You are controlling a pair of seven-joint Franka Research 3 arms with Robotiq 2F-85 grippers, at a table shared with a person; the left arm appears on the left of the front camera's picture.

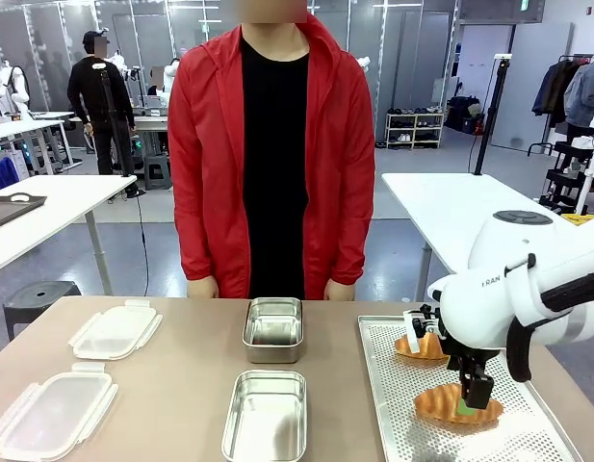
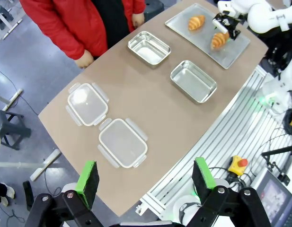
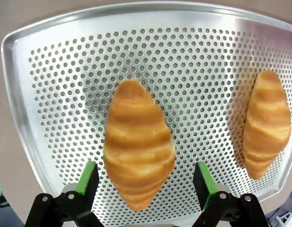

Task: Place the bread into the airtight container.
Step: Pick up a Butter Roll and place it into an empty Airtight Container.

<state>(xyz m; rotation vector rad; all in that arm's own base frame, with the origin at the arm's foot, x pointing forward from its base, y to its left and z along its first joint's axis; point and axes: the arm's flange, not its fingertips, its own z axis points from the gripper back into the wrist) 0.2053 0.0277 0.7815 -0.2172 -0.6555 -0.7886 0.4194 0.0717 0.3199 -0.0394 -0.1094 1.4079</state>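
- Overhead, the left wrist view takes in the whole tabletop (image 2: 150, 109). It shows the far lid (image 2: 87, 104) and the near lid (image 2: 122, 142) lying close together at one end, both clear. The far steel container (image 2: 148, 47) and the near steel container (image 2: 193, 80) sit in the middle, and the perforated tray (image 2: 235, 49) lies at the other end.
- That same view shows the left hand (image 2: 146, 177) released, its green pads spread wide with nothing between them. It is high over the robot-side edge of the tabletop, with rails and floor below.
- Closer in, the right wrist view shows what the others only hint at. The right hand (image 3: 146, 177) is released and straddles the near croissant (image 3: 138, 146), with one pad on either side. A sliver of tray shows between each pad and the crust.
- The far croissant (image 3: 266, 123) lies well apart from the near one on the same tray, with a bare band of perforated metal between them.
- From the front, the right arm (image 1: 528, 289) comes in from the right, and the hand points straight down onto the near croissant. Both steel containers stand open, one behind the other, and no bread is in either.
- The person (image 1: 272, 144) in a red jacket stands tight against the far edge, hands hanging just above it on either side of the far steel container.
- A strip of bare tabletop separates the near steel container from the tray's left rim. A wider bare stretch lies between the containers and the lids.
- The near lid reaches almost to the robot-side edge.
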